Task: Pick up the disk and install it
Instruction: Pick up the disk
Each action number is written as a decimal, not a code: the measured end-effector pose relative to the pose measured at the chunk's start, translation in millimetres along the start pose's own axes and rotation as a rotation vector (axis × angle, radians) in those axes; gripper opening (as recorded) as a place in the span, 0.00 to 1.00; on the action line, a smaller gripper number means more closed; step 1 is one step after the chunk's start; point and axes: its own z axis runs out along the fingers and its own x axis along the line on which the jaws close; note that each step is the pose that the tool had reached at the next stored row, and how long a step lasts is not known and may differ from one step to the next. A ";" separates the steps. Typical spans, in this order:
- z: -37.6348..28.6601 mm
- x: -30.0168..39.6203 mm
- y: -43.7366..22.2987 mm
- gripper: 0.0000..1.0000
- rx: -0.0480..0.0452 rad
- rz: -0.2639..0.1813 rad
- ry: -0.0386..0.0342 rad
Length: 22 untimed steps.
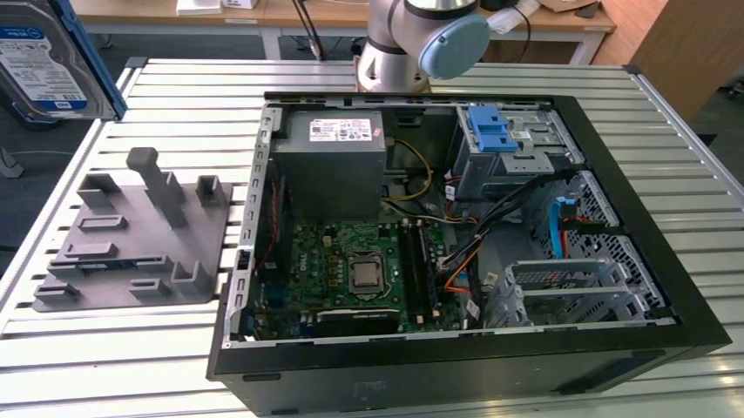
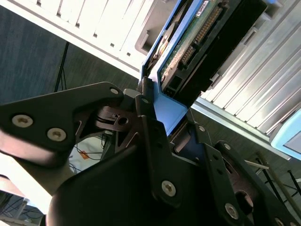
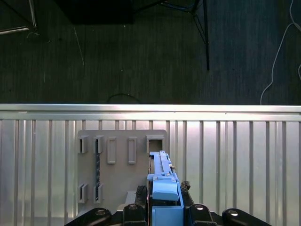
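The disk, silver-grey with a blue-and-white label and a blue bracket on its edge, hangs high at the exterior view's left, above the table's edge. In the second wrist view my gripper is shut on the disk, its black fingers clamping the blue bracket, with the green circuit board and connector facing out. In the first wrist view the disk stands on edge between the fingers, held above the grey fixture plate.
The grey fixture plate with upright posts lies on the slatted metal table. An open computer case lies beside it, holding a grey power-supply box, a green motherboard and a drive bay with a blue latch.
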 end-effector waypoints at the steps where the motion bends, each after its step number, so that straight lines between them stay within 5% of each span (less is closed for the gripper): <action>1: -0.4 0.0 0.0 0.36 0.0000 0.000 0.0000; 22: -13.4 -0.2 0.1 0.36 0.0000 0.000 0.0000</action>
